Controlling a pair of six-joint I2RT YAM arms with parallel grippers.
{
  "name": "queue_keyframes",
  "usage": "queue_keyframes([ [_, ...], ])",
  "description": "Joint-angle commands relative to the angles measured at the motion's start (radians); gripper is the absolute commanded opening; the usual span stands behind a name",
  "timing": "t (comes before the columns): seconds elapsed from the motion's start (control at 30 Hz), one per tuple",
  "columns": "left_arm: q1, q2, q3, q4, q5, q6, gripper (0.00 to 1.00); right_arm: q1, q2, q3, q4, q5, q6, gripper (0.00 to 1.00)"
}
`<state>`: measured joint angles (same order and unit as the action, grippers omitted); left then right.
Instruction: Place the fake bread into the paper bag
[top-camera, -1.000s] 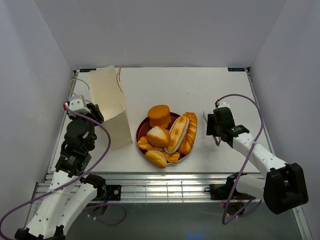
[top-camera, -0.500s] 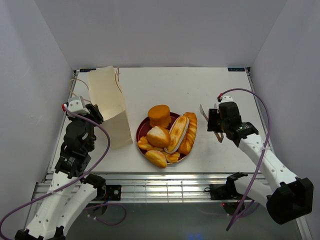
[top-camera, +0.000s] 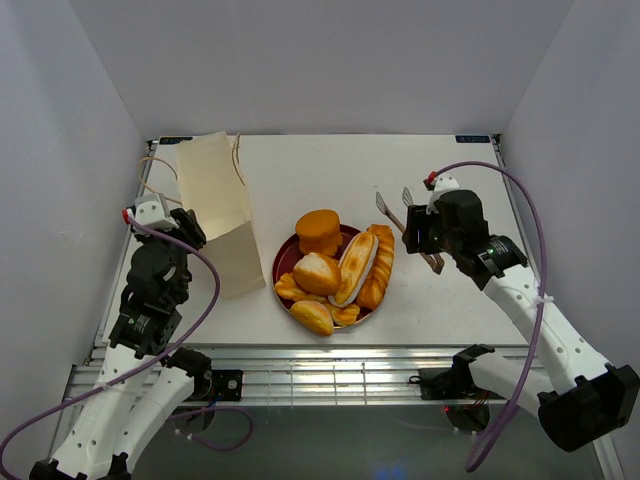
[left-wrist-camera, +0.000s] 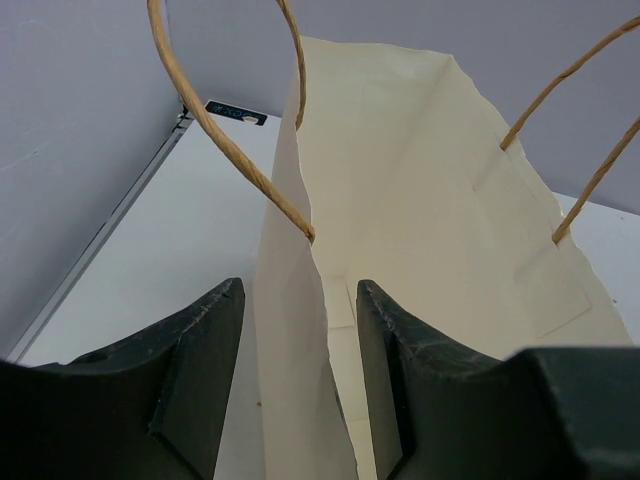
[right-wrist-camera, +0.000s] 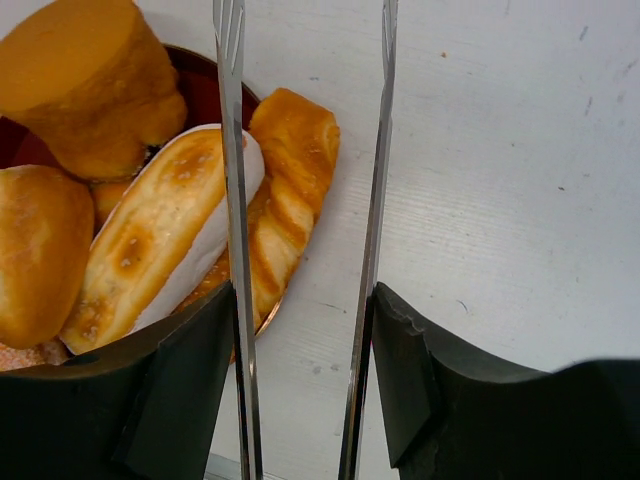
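The fake bread is piled on a dark red plate (top-camera: 283, 262): a thick round bun (top-camera: 319, 231), a cream-striped loaf (top-camera: 357, 265), a braid (top-camera: 381, 258) and oval rolls (top-camera: 316, 273). My right gripper (top-camera: 420, 236) is shut on metal tongs (top-camera: 392, 208), whose open tips hover just right of the plate's far side. In the right wrist view (right-wrist-camera: 300, 300) the tong arms (right-wrist-camera: 232, 150) frame the braid (right-wrist-camera: 290, 170) and bare table. The paper bag (top-camera: 215, 205) stands at the left. My left gripper (left-wrist-camera: 295, 290) is open, astride the bag's near wall (left-wrist-camera: 290, 330).
The bag's tan string handles (left-wrist-camera: 215, 130) arch above my left fingers. The enclosure's white walls close in on the left, back and right. A metal rail (top-camera: 330, 360) runs along the table's near edge.
My right arm has swung up and left toward the plate, carrying the tongs; their tips now point at the braid's far end. The left arm and bag have not moved.
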<state>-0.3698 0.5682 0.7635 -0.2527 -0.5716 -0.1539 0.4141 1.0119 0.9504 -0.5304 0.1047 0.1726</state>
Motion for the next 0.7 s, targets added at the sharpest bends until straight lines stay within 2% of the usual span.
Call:
queue_keyframes([
  [0.0,-0.004,-0.005,-0.012,0.001,-0.008,0.004,0.59,0.048,0.002,0.077,-0.011,-0.057,-0.038,0.6],
  [0.33,-0.004,0.001,-0.013,0.003,-0.002,0.001,0.59,0.167,0.051,0.116,0.024,-0.178,0.005,0.59],
  [0.67,-0.009,0.001,-0.016,0.004,-0.002,0.002,0.59,0.21,0.119,0.106,0.113,-0.163,0.126,0.58],
])
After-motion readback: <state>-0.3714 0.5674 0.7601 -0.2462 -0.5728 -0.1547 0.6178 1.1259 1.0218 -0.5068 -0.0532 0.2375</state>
